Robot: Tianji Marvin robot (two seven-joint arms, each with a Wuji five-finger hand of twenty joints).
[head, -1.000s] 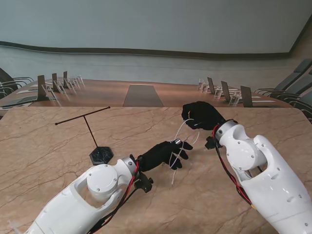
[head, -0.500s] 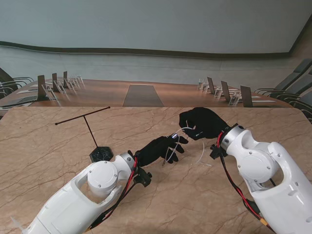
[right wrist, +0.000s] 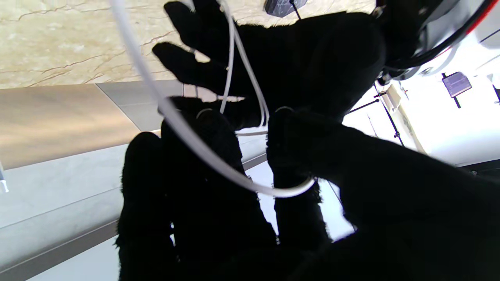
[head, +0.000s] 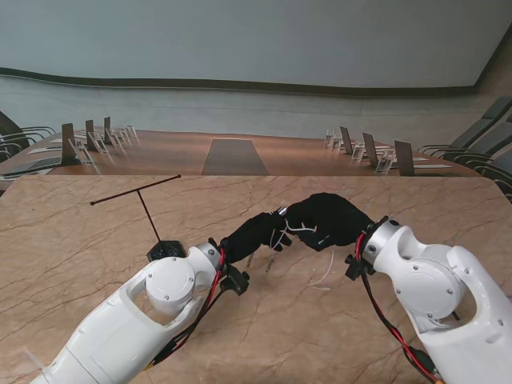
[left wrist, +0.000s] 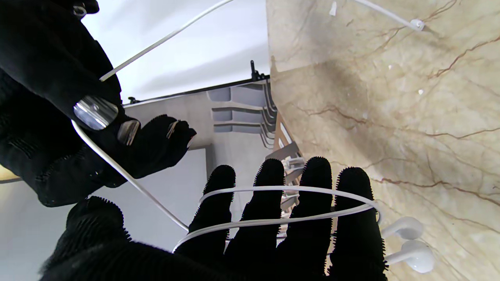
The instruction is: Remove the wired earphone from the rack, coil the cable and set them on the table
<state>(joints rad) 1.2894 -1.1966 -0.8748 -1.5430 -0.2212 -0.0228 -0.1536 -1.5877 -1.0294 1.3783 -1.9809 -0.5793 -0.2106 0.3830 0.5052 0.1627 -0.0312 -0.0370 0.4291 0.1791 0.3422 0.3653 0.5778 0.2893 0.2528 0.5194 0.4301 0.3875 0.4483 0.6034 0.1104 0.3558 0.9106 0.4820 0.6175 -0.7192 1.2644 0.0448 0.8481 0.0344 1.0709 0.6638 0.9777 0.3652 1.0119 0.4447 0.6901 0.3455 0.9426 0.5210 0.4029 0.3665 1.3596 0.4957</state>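
The white wired earphone's cable (left wrist: 281,222) is looped twice around the four outstretched fingers of my left hand (head: 254,234), and both earbuds (left wrist: 410,242) hang beside its little finger. My right hand (head: 324,220) touches the left hand's fingertips above the table. It pinches the cable (right wrist: 183,132) between thumb and fingers, as the left wrist view shows at the right hand (left wrist: 58,97). A loose tail of cable (head: 324,274) hangs down to the table, its end (left wrist: 416,25) lying on the marble. The black rack (head: 166,251) stands bare to the left.
The rack's thin T-bar (head: 136,190) tilts over the marble table (head: 72,264) left of my left arm. Beyond the table's far edge lies a long wooden conference table with rows of chairs (head: 368,150).
My right hand has swung left and nearer to me until it meets the left hand. The left hand has risen slightly away from me. The slack cable between them has shortened.
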